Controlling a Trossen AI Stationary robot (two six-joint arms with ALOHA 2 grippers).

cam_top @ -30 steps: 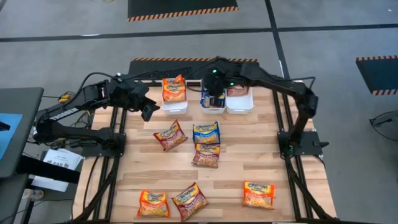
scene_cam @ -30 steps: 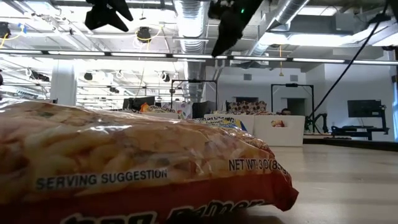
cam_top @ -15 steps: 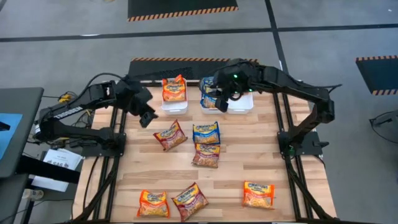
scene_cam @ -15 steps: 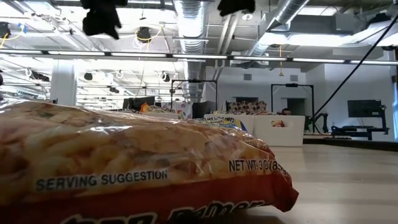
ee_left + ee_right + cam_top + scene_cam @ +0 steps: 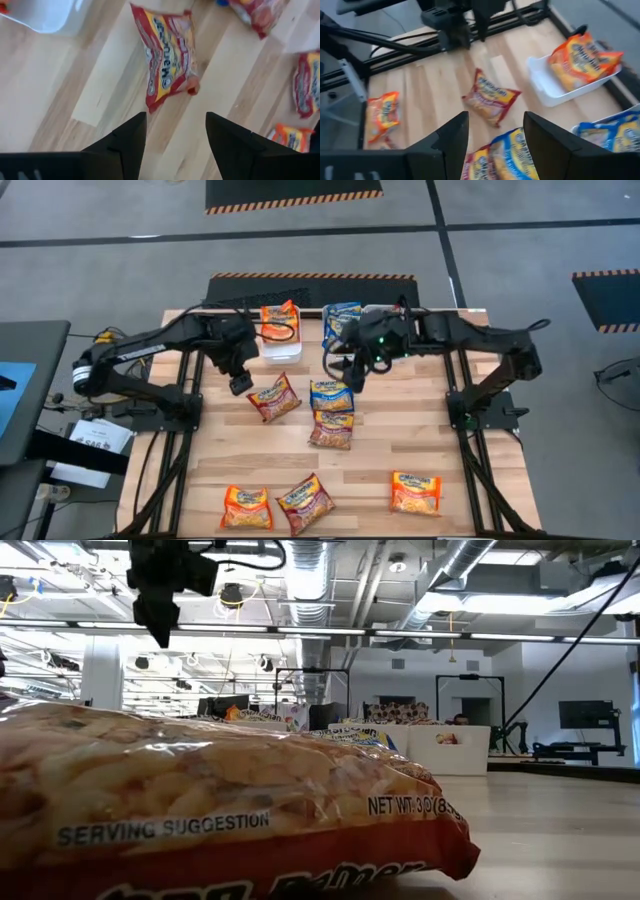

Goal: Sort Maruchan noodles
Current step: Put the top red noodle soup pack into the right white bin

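As both grippers hang empty with fingers apart, each has a packet close by.
Left gripper (image 5: 240,383) sits just left of the dark red packet (image 5: 274,397), tilted long axis; right gripper (image 5: 352,376) is just behind the blue packet (image 5: 331,393), mid-table.

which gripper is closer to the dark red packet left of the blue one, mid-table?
Left. The left gripper hangs just off the dark red packet, on its left-bin side. The right gripper is farther away, beyond the blue packet.
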